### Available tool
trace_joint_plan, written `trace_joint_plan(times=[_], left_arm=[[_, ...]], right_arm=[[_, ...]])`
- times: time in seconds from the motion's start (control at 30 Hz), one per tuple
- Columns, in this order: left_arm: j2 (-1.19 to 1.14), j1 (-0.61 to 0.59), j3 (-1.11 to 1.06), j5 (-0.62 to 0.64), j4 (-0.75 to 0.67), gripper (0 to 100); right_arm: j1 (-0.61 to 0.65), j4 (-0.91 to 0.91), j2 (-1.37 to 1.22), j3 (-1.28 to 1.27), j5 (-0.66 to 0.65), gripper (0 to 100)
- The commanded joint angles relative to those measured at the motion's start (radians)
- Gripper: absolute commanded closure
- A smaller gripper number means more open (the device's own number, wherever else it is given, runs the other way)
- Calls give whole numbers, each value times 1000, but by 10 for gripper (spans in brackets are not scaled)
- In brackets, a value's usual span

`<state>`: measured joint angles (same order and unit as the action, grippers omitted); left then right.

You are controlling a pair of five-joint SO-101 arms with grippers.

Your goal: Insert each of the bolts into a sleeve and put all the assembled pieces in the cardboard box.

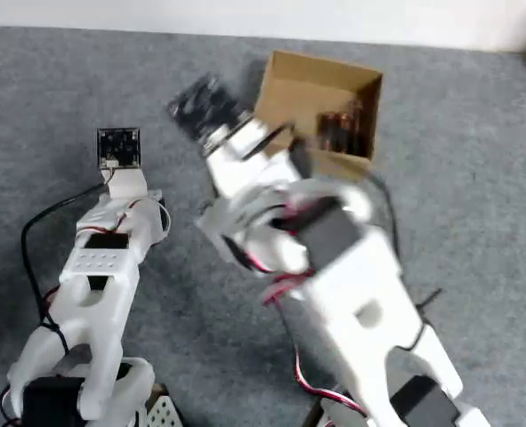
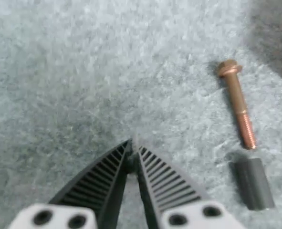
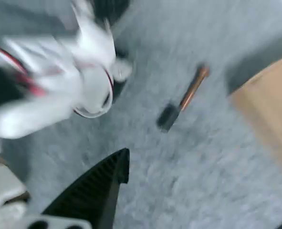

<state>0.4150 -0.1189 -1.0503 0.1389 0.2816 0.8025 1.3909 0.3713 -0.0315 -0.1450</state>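
Insertion step apparently pending. Left gripper (image 2: 132,155) closed, empty; bolt (image 2: 236,107) and sleeve (image 2: 253,183) lie loose, unjoined, beside its tips. Right fingers (image 3: 102,191) spread, empty. Next move likely demands gripping both, aligned.

i see a copper bolt (image 2: 236,102) lying flat, its threaded tip just beside a dark sleeve (image 2: 253,183); far centre-right, the open cardboard box (image 1: 307,89) holds assembled pieces (image 1: 343,129).

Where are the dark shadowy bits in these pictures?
High view: the box is dim inside, around its pieces. Right wrist view: a dark patch lies on the carpet beside the box. Left wrist view: faint shade edges the bolt and sleeve.
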Motion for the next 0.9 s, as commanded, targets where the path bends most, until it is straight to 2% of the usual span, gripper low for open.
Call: trace_joint_plan(times=[0.0,0.1,0.2,0.4,0.67,0.87], left_arm=[[10,-10,50,5,8,992],[10,-35,51,26,8,992],[10,-67,51,77,8,990],[8,-73,61,80,8,990],[8,-110,67,103,8,990],[8,-110,67,109,8,990]], right_arm=[[10,-315,-7,-432,9,513],[12,-452,-127,-470,11,513],[-7,-490,-277,-358,11,513],[-42,-486,-621,-41,12,513],[-41,-357,-967,308,196,513],[-42,-326,-1130,452,218,513]])
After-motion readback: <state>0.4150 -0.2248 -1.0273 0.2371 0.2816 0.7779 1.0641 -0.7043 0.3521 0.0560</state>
